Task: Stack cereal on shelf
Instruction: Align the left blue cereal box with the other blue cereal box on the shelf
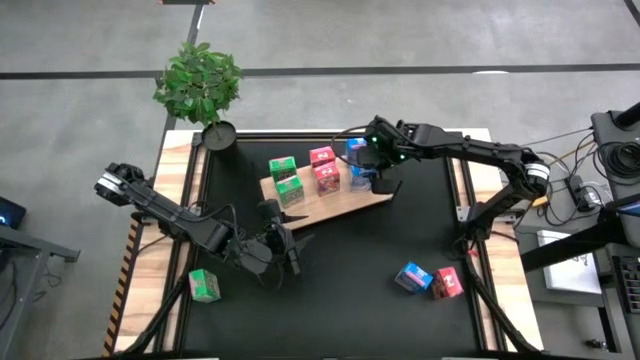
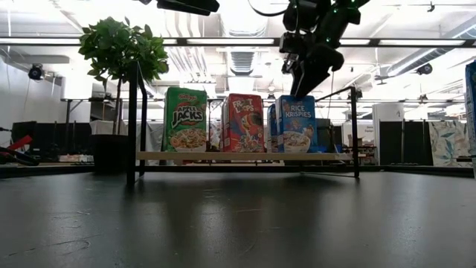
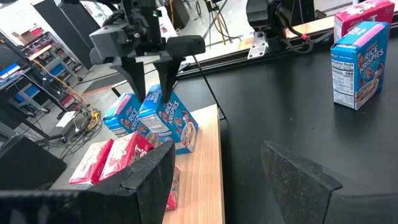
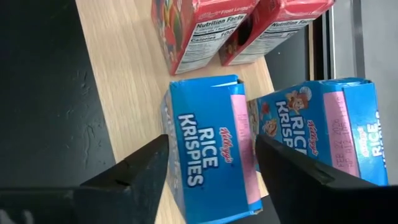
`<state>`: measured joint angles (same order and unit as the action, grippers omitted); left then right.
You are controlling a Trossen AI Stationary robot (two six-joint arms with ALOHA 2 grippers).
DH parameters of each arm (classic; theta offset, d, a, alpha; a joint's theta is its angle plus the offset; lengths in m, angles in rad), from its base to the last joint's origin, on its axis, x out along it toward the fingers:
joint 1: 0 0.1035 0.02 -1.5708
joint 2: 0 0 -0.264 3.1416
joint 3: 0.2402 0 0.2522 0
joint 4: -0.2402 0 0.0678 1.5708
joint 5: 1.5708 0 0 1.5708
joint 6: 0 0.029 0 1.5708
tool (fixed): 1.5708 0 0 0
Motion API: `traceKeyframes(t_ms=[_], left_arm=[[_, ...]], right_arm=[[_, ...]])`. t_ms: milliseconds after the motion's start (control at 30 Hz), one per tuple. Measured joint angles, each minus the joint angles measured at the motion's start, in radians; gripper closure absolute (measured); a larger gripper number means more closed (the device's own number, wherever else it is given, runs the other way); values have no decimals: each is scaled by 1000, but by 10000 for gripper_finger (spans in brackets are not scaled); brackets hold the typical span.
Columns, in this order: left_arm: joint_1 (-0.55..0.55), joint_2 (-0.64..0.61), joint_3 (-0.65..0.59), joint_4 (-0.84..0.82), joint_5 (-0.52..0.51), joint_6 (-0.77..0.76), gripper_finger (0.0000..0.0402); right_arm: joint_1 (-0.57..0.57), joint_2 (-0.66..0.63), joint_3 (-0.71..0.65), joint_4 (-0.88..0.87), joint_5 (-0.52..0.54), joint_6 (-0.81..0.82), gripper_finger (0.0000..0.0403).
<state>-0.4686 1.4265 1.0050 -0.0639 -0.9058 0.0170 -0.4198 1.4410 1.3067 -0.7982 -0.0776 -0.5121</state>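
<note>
The light-wood shelf board (image 1: 345,205) is held above the black mat by a black frame. On it stand two green boxes (image 1: 285,178), two pink-red boxes (image 1: 324,168) and two blue boxes (image 1: 357,150). My right gripper (image 1: 372,172) is open above the nearer blue box (image 4: 211,155), which stands upright on the board, and its fingers straddle the box's top. My left gripper (image 3: 224,180) is open and empty over the mat, near the board's front edge. One green box (image 1: 204,285) lies at the front left. A blue box (image 1: 412,277) and a pink-red box (image 1: 447,283) stand at the front right. My right gripper points down with one finger (image 3: 135,78) on either side of the blue box's top end (image 3: 153,99). The box stands upright on the board. I cannot tell whether the fingers touch it.
A potted plant (image 1: 200,85) stands at the table's far left corner. The second blue box (image 4: 323,130) stands close beside the one under my right gripper, with the pink-red boxes (image 4: 199,25) just past it. Bare mat lies between the board and the front boxes.
</note>
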Motion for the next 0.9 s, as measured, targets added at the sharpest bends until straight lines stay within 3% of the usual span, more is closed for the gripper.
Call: traceKeyframes(t_ms=[333,900], left_arm=[[0,0,0,0,0,-3,178],[0,0,0,0,0,-8,178]], right_arm=[[0,0,0,-11,0,3,244],[-14,0,28,-5,26,-68,255]])
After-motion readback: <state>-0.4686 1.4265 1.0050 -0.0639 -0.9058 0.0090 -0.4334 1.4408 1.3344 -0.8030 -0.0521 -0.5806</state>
